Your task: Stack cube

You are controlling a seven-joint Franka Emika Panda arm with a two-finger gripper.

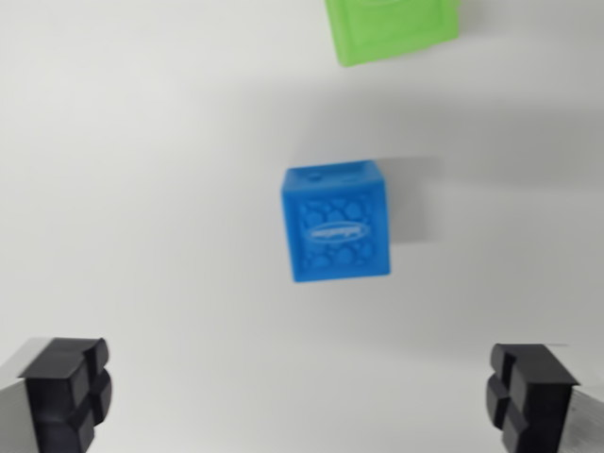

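The black-padded parallel gripper (302, 396) is seen spread wide, nothing held, w/ one finger at each lower corner of the wrist view. Ahead of it, approx. centred between the fingers but well clear, the small blue moulded-plastic cube (336, 222) sits flat on the white table (142, 189). It is judged light, stiff, slightly slick; the embossed face may aid friction. Grasp is best taken on the two opposite side faces, mid-height. Farthest off, a translucent green plastic cube (392, 28) is cut by the top edge.
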